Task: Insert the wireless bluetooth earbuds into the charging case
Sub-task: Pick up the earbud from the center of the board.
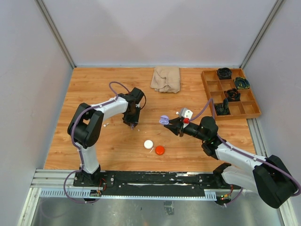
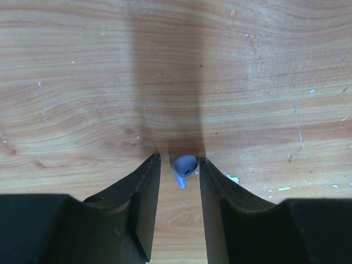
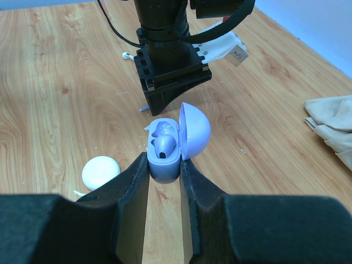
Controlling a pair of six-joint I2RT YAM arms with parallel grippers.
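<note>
A purple earbud (image 2: 185, 166) lies on the wooden table between the fingertips of my left gripper (image 2: 180, 160). The jaws stand open on either side of it, with a gap on the left. My right gripper (image 3: 165, 160) is shut on the purple charging case (image 3: 164, 155), whose lid stands open to the right; one purple earbud (image 3: 164, 146) sits in it. In the top view the case (image 1: 163, 120) is held just right of the left gripper (image 1: 132, 126). A white earbud (image 1: 106, 125) lies left of that gripper.
A white round puck (image 1: 148, 144) and a red one (image 1: 160, 150) lie at the front middle; the white puck also shows in the right wrist view (image 3: 100, 172). A beige cloth (image 1: 166, 78) lies at the back. A wooden compartment tray (image 1: 250, 113) stands at the back right.
</note>
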